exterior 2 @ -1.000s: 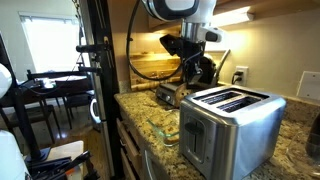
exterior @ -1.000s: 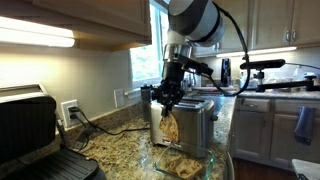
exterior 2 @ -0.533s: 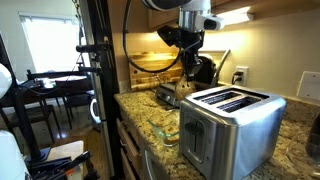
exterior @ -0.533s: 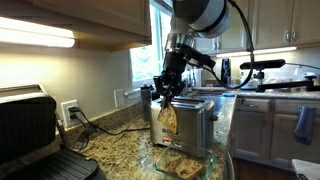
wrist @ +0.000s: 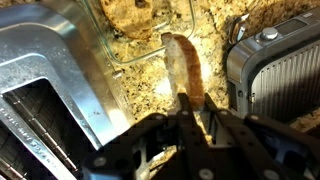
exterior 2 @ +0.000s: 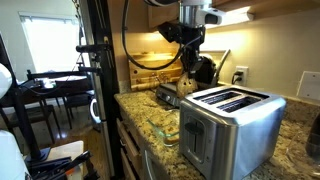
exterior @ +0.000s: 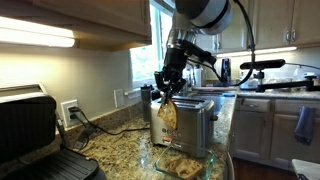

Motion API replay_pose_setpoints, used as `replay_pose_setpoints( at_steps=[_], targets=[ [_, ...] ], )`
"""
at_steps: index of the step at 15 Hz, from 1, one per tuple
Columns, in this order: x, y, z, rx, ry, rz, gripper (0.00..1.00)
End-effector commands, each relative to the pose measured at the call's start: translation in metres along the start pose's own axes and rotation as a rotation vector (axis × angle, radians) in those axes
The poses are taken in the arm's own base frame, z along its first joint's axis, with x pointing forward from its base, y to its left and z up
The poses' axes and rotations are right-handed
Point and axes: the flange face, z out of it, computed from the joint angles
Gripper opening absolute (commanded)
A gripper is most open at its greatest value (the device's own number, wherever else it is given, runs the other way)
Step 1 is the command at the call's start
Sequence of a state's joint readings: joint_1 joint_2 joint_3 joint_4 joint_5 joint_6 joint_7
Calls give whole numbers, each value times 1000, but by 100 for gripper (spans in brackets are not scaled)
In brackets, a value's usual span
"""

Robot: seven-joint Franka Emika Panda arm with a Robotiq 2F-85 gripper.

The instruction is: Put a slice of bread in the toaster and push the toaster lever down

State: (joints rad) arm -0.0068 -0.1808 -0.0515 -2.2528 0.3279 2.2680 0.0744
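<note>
My gripper [exterior: 167, 92] is shut on a slice of bread [exterior: 167, 116], a tan slice with a brown crust, which hangs down from the fingers beside the brushed steel toaster [exterior: 195, 122]. In the wrist view the slice [wrist: 184, 70] sticks out edge-on from the closed fingers [wrist: 190, 112], with the toaster [wrist: 45, 80] and its dark slots at the left. In an exterior view the toaster [exterior 2: 228, 122] stands in front, the gripper [exterior 2: 186, 62] is behind it, and the slice is visible below the fingers.
A glass dish [exterior: 186, 162] with more bread slices sits on the granite counter below the gripper; its rim shows in the wrist view [wrist: 130, 45]. A big black grill press [exterior: 35, 135] stands open nearby, also in the wrist view [wrist: 275, 70]. A window is behind.
The gripper has lifted the bread slice a little higher above the dish over the last second. The rise has slowed in the last half second.
</note>
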Motion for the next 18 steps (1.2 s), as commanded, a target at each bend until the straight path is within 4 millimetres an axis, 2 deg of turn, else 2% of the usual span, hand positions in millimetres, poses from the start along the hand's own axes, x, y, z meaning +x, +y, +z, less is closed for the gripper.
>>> replay_pose_setpoints(
  at_steps=[1, 9, 18],
  targets=[
    [-3, 11, -16, -7, 29, 52, 5],
    [9, 27, -28, -3, 62, 100, 5],
    [1, 28, -55, 18, 105, 100, 5]
  ],
)
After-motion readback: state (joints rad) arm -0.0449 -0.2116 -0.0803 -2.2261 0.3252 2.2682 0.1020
